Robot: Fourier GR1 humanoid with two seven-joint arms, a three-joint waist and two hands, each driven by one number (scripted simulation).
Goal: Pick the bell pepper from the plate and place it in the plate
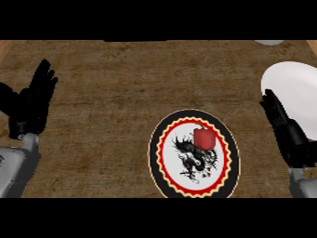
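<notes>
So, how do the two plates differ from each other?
The patterned plate has a black rim, a red and yellow ring and a dark dragon figure; the white plate is plain. The patterned plate carries the bell pepper; the white plate shows nothing on it. The patterned plate lies at centre, the white plate at right. The patterned plate is oval, the white plate round.

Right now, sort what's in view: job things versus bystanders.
Job: bell pepper; patterned plate under it; white plate; right hand, open.
Bystanders: left hand, open at the left edge; pale object at the top edge, cut off.
</notes>
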